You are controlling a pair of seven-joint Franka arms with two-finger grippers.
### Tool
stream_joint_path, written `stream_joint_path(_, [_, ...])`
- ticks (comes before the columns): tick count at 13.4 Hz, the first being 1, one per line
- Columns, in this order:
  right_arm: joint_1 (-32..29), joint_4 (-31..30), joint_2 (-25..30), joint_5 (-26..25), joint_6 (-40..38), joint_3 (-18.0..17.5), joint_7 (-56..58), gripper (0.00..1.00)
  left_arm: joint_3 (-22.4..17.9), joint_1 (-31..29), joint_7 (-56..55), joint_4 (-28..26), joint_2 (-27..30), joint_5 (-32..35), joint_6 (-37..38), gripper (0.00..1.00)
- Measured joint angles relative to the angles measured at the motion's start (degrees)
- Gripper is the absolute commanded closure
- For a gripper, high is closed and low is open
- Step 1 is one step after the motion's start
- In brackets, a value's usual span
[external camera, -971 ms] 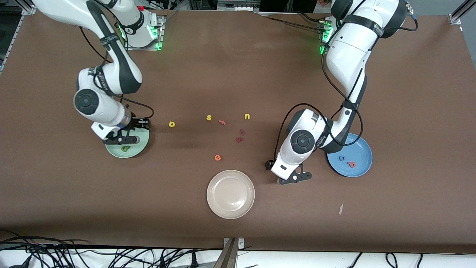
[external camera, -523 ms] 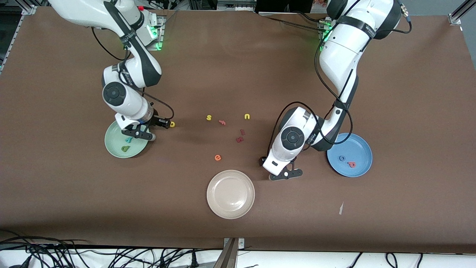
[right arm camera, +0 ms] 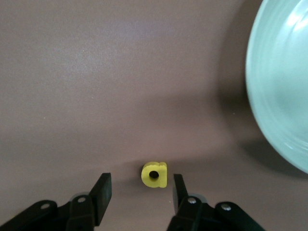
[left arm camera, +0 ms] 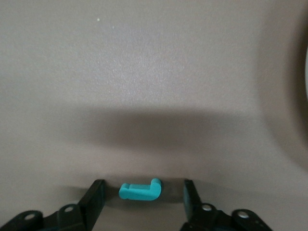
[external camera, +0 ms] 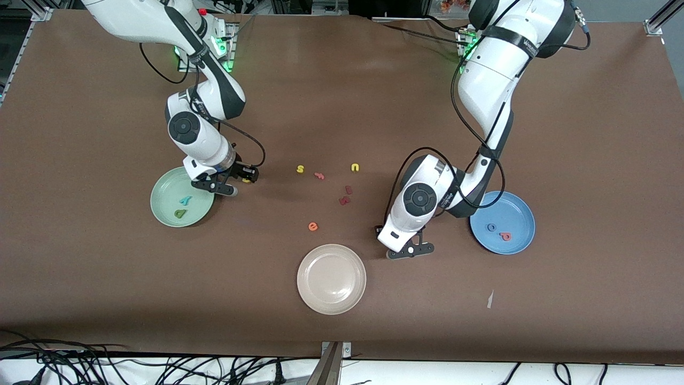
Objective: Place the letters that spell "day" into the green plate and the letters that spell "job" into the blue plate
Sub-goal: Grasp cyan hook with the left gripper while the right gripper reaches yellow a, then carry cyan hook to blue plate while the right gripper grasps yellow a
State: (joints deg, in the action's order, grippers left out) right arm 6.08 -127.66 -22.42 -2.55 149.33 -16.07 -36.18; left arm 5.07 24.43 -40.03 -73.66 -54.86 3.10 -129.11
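A yellow "a" [right arm camera: 154, 174] lies on the brown surface [external camera: 342, 107] just beside the green plate [external camera: 165, 198], between the parted jaws of the right gripper [right arm camera: 142, 190], placed to pinch it. The teal "j" [left arm camera: 140, 190] lies between the left gripper [left arm camera: 142, 197] jaws, parted and untouching, near the blue plate [external camera: 518, 214].

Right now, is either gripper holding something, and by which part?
Nothing is held: the left gripper straddles the teal j, the right gripper the yellow a, both open.
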Motion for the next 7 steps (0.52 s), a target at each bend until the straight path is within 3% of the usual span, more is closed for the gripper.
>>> stream_joint_path(1, [0.01, -0.42, -0.26, -0.03, 0.71, 0.00, 0.00, 0.40, -0.01, 0.02, 0.01, 0.01, 0.13, 0.00, 0.00, 0.64])
stream_joint_path(4, [0.01, -1.34, -0.59, -0.81, 1.51, 0.01, 0.00, 0.41, -0.10, 0.22, 0.03, 0.01, 0.30, 0.03, 0.00, 0.84])
stream_joint_path(5, [0.01, -1.41, -0.59, -0.94, 1.56, 0.01, 0.00, 0.42, -0.10, 0.30, 0.06, 0.01, 0.47, 0.29, 0.01, 0.88])
stream_joint_path(7, [0.01, -1.48, -0.59, -1.13, 1.64, 0.01, 0.00, 0.43, -0.09, 0.45, 0.07, -0.11, 0.44, 1.00, -0.03, 0.88])
